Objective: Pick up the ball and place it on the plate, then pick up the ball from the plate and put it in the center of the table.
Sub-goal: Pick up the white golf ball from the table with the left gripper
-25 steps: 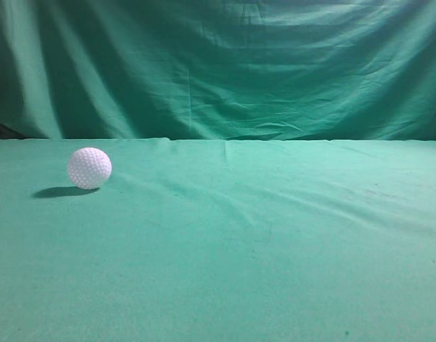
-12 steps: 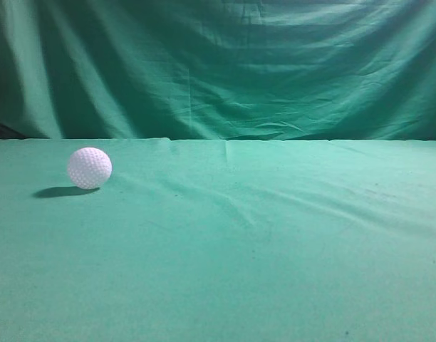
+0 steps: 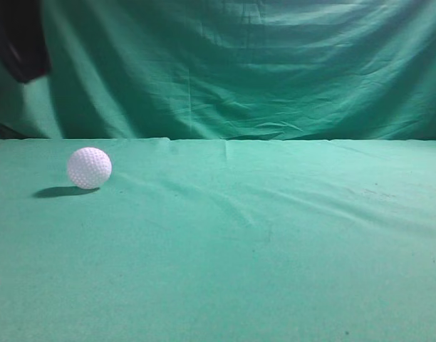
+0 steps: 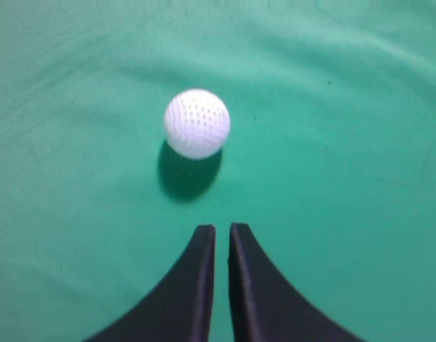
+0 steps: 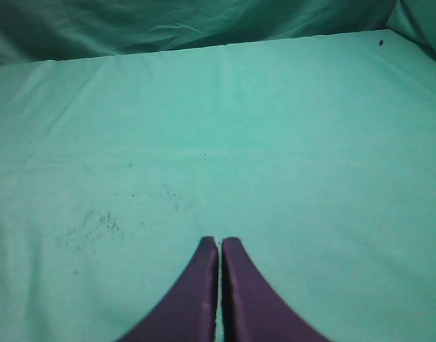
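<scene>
The ball (image 4: 196, 123) sits on the desk (image 3: 275, 271), apart from the left fingers (image 4: 204, 285); both arms' fingers are together, empty.

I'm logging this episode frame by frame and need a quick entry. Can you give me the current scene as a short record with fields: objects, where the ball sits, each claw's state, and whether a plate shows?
objects: golf ball, table, green cloth backdrop
ball position: resting on the table's left side in the exterior view, untouched
left claw: shut, empty, above the cloth, ball just ahead of its tips
right claw: shut, empty, over bare cloth
plate: none visible in any view
dark shape: upper left of exterior view, too blurred to identify
</scene>
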You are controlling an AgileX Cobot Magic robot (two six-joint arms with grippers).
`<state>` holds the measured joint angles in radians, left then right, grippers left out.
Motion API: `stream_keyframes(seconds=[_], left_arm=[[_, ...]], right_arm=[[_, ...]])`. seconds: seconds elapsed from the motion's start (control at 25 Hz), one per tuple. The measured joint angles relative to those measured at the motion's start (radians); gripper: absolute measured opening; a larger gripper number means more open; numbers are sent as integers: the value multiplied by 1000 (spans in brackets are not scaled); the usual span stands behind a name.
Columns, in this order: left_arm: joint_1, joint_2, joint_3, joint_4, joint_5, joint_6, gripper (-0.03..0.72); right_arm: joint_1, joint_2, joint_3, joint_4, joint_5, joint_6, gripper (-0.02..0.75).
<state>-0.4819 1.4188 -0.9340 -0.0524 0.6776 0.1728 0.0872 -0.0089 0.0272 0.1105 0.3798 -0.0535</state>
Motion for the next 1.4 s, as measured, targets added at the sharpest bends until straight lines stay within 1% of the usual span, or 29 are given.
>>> stream_keyframes(seconds=[0.12, 0.2, 0.28, 0.4, 0.44, 0.48, 0.52, 0.64, 0.68, 0.76, 0.8, 0.88, 0.92, 0.96, 1.08, 1.12, 1.16, 1.2, 1.24, 1.28, 1.4], left_arm=[[0, 96, -47, -27, -14, 0, 48], [0, 153, -79, -36, -18, 0, 134], [0, 206, -107, -38, -23, 0, 251], [0, 261, -144, -38, -23, -2, 502], [0, 274, -153, -38, -26, -2, 566], [0, 291, -162, -38, -26, -2, 618], [0, 309, -171, -38, -26, -2, 649], [0, 359, -190, -36, -27, -2, 645], [0, 374, -197, -34, -27, -2, 603], [0, 398, -212, -32, -35, -2, 553], [0, 407, -215, -32, -40, -2, 569], [0, 418, -224, -30, -64, -2, 569], [0, 422, -227, -30, -68, -2, 529], [0, 426, -228, -30, -72, -2, 543], [0, 435, -230, -28, -80, -2, 543], [0, 441, -230, -20, -80, -2, 480], [0, 444, -230, -6, -80, -2, 447], [0, 448, -230, 8, -80, -1, 396], [0, 450, -230, 25, -80, -1, 330], [0, 452, -230, 38, -82, 0, 305], [-2, 454, -254, 60, -67, -4, 309]], right_arm=[[0, 0, 0, 0, 0, 0, 0], [0, 0, 0, 0, 0, 0, 0], [0, 0, 0, 0, 0, 0, 0], [0, 0, 0, 0, 0, 0, 0], [0, 0, 0, 0, 0, 0, 0], [0, 0, 0, 0, 0, 0, 0], [0, 0, 0, 0, 0, 0, 0], [0, 0, 0, 0, 0, 0, 0], [0, 0, 0, 0, 0, 0, 0], [0, 0, 0, 0, 0, 0, 0], [0, 0, 0, 0, 0, 0, 0], [0, 0, 0, 0, 0, 0, 0], [0, 0, 0, 0, 0, 0, 0], [0, 0, 0, 0, 0, 0, 0], [0, 0, 0, 0, 0, 0, 0], [0, 0, 0, 0, 0, 0, 0], [0, 0, 0, 0, 0, 0, 0], [0, 0, 0, 0, 0, 0, 0], [0, 0, 0, 0, 0, 0, 0], [0, 0, 0, 0, 0, 0, 0], [0, 0, 0, 0, 0, 0, 0]])
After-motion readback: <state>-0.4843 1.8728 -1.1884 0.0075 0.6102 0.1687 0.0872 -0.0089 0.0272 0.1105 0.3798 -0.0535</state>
